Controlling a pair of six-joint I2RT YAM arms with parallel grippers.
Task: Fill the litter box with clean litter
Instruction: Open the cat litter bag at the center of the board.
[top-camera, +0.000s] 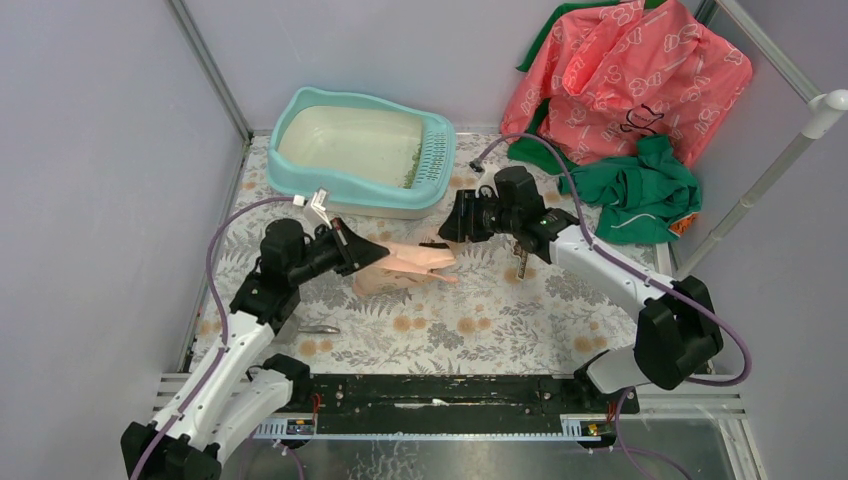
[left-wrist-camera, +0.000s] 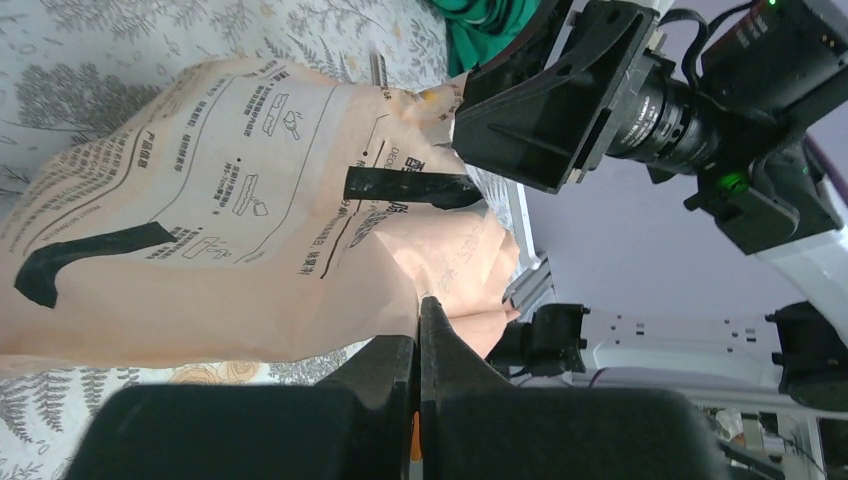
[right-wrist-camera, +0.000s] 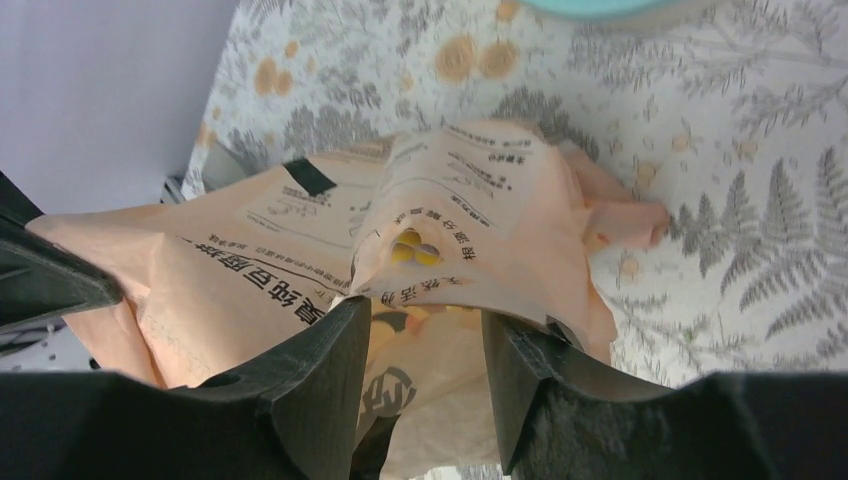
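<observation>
The litter box sits in the upper left-centre of the overhead view, at the far edge of the desk and close to the back wall. Its slotted ledge is at the right end. The cream basin is mostly bare. Only a thin scatter of green litter lies along the inside, just beside the ledge.

Below the box, in the middle of the frame, a peach paper bag with black print hangs between the two arms, apart from the box. The left fingers come in from the left and are pressed tight together. The bag's edge is nipped at their tips, and in the left wrist view the paper creases toward that point. The right fingers reach in from the right and stand about half apart, not yet closed on the edge of the bag. In the right wrist view the paper fills the gap between them, and in the left wrist view a strip of black tape lies flat across the bag's printed face.

The desk is covered with a grey cloth printed with ferns and orange flowers. In the upper right of the overhead view a large red-pink printed bag leans against the wall, and a crumpled green cloth lies just below it. Purple cables run along both arms.
</observation>
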